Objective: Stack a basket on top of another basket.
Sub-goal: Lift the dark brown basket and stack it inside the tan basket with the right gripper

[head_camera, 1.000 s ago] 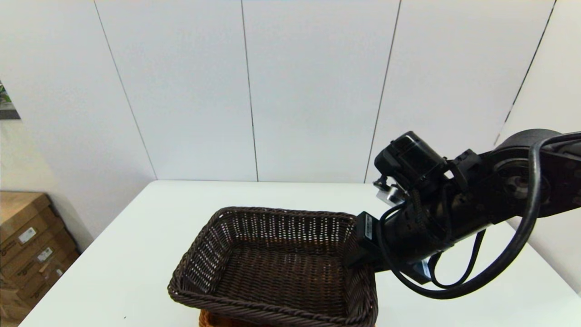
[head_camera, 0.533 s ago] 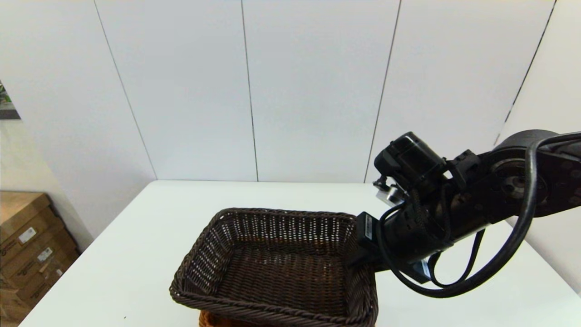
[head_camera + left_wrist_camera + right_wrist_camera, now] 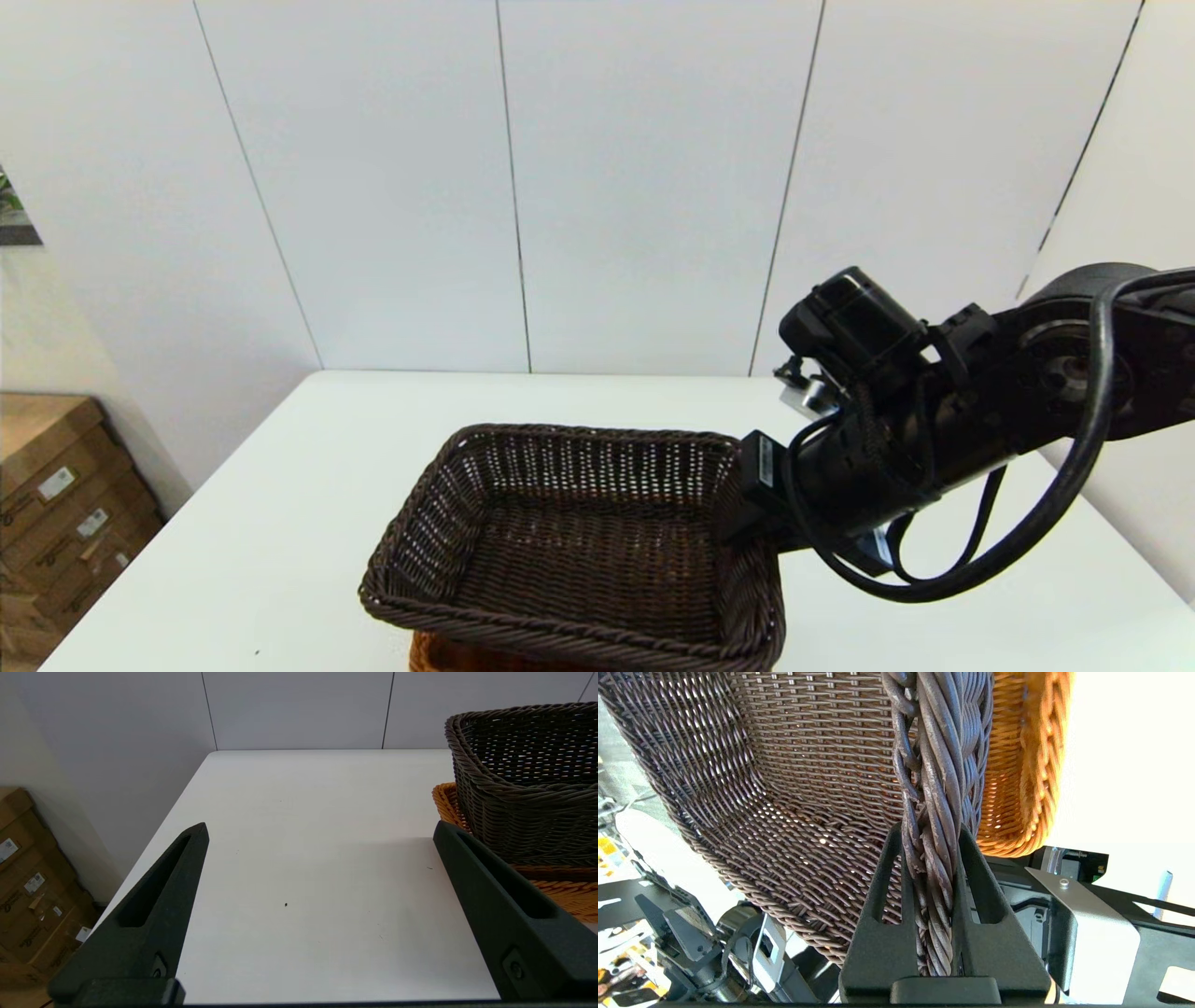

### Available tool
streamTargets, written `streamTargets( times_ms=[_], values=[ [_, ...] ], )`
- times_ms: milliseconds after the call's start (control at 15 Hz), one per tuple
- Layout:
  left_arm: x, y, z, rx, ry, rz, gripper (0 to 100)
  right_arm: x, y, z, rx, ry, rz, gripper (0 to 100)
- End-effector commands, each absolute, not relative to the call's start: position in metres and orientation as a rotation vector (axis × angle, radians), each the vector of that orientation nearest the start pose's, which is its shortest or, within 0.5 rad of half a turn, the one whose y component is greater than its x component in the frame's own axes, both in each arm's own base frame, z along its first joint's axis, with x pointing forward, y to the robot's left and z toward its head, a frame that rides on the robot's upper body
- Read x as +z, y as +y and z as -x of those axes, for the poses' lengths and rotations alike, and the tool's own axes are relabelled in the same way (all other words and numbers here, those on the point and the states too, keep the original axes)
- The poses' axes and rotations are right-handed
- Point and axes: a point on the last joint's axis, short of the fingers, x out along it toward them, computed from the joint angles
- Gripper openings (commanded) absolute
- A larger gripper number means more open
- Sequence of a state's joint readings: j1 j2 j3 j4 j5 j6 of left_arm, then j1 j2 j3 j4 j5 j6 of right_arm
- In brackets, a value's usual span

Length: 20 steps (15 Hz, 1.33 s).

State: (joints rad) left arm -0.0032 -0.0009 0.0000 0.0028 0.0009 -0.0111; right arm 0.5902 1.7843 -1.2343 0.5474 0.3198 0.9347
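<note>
1. You are facing a white table (image 3: pixel 280 523) set against a wall of pale panels (image 3: pixel 644 187), with stacked cardboard boxes (image 3: pixel 56 504) on the floor off the table's left edge.
2. Your dark brown wicker basket (image 3: pixel 569 551) is near the table's front edge, nested over the orange-tan wicker basket (image 3: pixel 448 655), of which only a sliver of rim shows beneath it in the head view.
3. From the left wrist view you can see the dark basket (image 3: pixel 528 784) sitting tilted inside the orange-tan basket (image 3: pixel 551 886), with the orange rim sticking out below and beside it.
4. Your right gripper (image 3: pixel 931 858) is clamped on the dark basket's braided rim (image 3: pixel 934 812): one finger (image 3: pixel 882 896) is on the inner side of the wall and the other on the outer side, with the braid pinched tight between them.
5. In the head view that right gripper (image 3: pixel 747 513) meets the basket at its right-hand rim, with the arm reaching in from the right.
6. Past the pinched rim, the right wrist view shows you the orange-tan basket's wall (image 3: pixel 1017 765) close against the outside of the dark one.
7. Your left gripper (image 3: pixel 322 830) hangs over bare tabletop to the left of both baskets, its fingers (image 3: pixel 159 896) spread wide with nothing between them.
</note>
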Motion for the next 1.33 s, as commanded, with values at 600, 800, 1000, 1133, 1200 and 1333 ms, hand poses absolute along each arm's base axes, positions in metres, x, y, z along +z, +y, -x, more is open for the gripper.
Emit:
streamTargets(
  times_ms=[600, 800, 1000, 1133, 1200, 1333],
  values=[
    [0.075, 0.0, 0.023, -0.002, 0.002, 0.011, 100, 0.171, 0.171, -0.24, 0.226, 1.417, -0.625, 0],
    [0.075, 0.0, 0.023, -0.002, 0.002, 0.012, 100, 0.171, 0.172, -0.24, 0.232, 1.413, -0.627, 0],
    [0.075, 0.0, 0.023, -0.002, 0.002, 0.011, 100, 0.168, 0.172, -0.24, 0.232, 1.414, -0.627, 0],
    [0.075, 0.0, 0.023, -0.002, 0.002, 0.011, 100, 0.163, 0.172, -0.24, 0.233, 1.411, -0.627, 0],
    [0.075, 0.0, 0.023, -0.002, 0.002, 0.012, 100, 0.162, 0.173, -0.24, 0.235, 1.408, -0.628, 0],
    [0.075, 0.0, 0.023, -0.002, 0.002, 0.012, 100, 0.161, 0.173, -0.24, 0.233, 1.412, -0.629, 0]
  ],
)
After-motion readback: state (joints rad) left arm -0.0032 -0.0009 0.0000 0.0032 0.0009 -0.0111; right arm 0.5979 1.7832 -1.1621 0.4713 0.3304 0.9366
